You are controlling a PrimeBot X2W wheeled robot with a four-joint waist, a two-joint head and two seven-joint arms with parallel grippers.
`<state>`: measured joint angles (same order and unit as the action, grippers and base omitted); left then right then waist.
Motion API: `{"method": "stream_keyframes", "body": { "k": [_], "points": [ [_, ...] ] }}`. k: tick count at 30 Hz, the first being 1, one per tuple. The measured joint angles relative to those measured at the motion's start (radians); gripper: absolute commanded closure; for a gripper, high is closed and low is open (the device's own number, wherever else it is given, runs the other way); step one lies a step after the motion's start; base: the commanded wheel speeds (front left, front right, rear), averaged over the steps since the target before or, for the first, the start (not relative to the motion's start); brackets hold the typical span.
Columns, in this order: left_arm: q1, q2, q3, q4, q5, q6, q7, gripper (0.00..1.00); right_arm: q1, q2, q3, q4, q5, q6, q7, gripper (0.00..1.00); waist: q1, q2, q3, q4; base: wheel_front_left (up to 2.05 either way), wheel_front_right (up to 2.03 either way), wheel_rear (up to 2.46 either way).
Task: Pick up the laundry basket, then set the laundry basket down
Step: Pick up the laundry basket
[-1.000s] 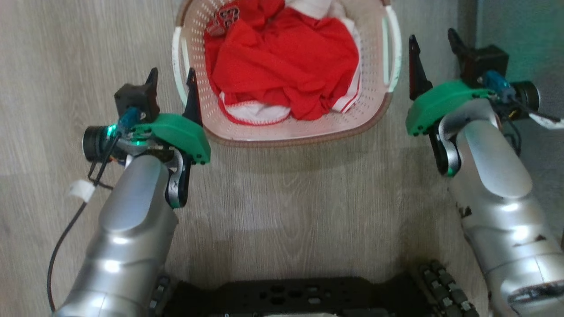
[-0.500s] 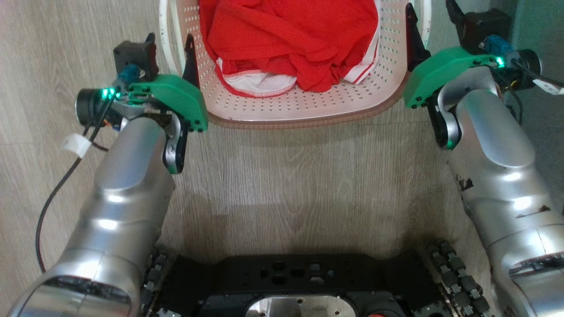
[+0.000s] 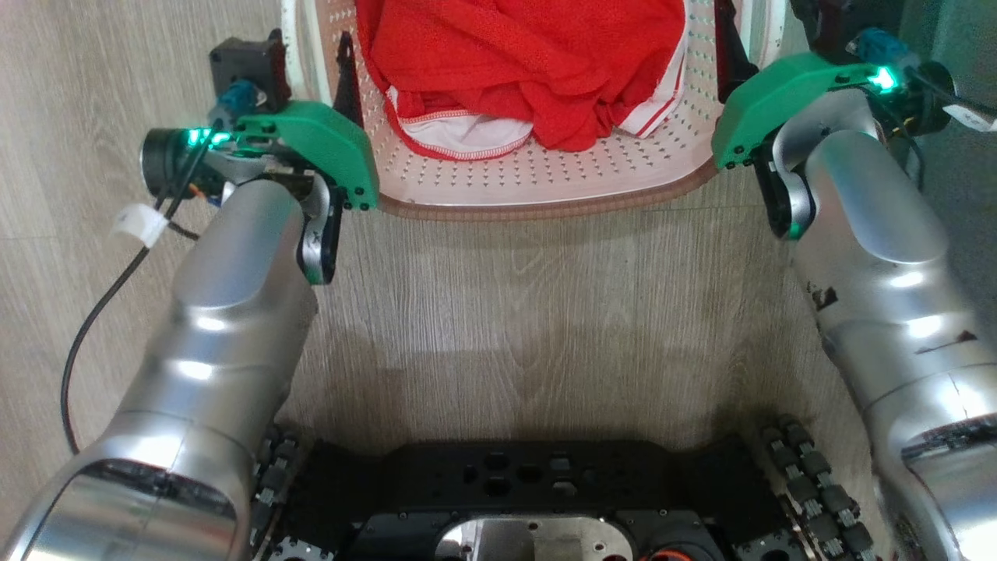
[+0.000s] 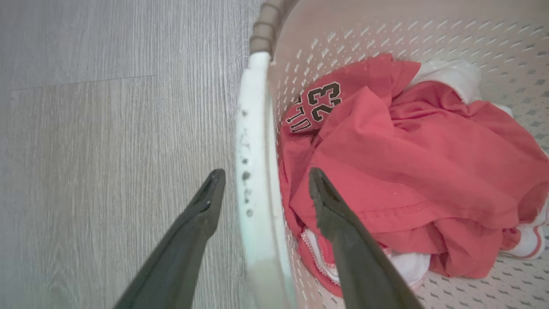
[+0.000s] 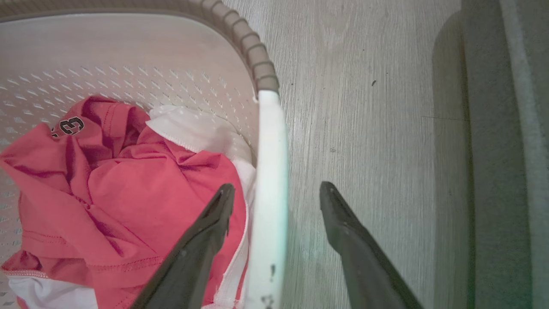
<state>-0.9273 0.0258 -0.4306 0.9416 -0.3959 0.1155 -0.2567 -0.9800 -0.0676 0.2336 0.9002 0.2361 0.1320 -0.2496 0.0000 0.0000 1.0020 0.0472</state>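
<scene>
**Both open grippers straddled the laundry basket's side handles**

The laundry basket (image 3: 545, 187) sat on the wood-look floor (image 3: 545, 312) directly ahead of the robot, between its arms, both equally near. The left gripper (image 4: 266, 174) had its jaws spread, empty, astride the left handle (image 4: 253, 128), which ran in line with the fingers. The right gripper (image 5: 276, 187) was likewise wide and empty over the right handle (image 5: 270, 141). Each inner finger hung above the red clothing (image 3: 530, 70), which might snag. A grey panel (image 5: 493, 171) stood apart on the right.
</scene>
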Motion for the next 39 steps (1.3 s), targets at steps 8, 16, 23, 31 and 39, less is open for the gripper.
{"method": "stream_keyframes", "body": {
  "k": [8,16,23,31,39],
  "points": [
    [-0.025,0.000,-0.051,0.022,-0.040,0.017,0.000,0.64,-0.047,0.000,0.040,0.065,0.033,0.000,0.000,0.53,0.0000,0.0000,0.013,0.001,0.00,0.00,0.00],
    [-0.040,-0.003,-0.090,0.040,-0.067,0.026,0.000,1.00,-0.061,-0.001,0.069,0.113,0.083,0.000,0.000,1.00,0.0000,0.0000,0.003,0.000,0.00,0.00,0.00],
    [-0.033,-0.003,-0.117,0.054,-0.091,0.032,0.000,1.00,-0.059,-0.001,0.088,0.146,0.111,0.000,0.000,1.00,0.0000,0.0000,-0.036,-0.003,0.00,0.00,0.00],
    [0.039,-0.003,-0.150,0.060,-0.144,0.038,0.000,1.00,-0.002,0.000,0.124,0.166,0.163,0.000,0.000,1.00,0.0000,0.0000,-0.125,-0.009,0.00,0.00,0.00],
    [0.113,-0.005,-0.216,0.113,-0.204,0.025,0.000,1.00,0.079,0.003,0.192,0.211,0.228,0.000,0.001,1.00,0.0000,0.0002,-0.244,-0.017,0.00,0.00,0.00]
  ]
}}
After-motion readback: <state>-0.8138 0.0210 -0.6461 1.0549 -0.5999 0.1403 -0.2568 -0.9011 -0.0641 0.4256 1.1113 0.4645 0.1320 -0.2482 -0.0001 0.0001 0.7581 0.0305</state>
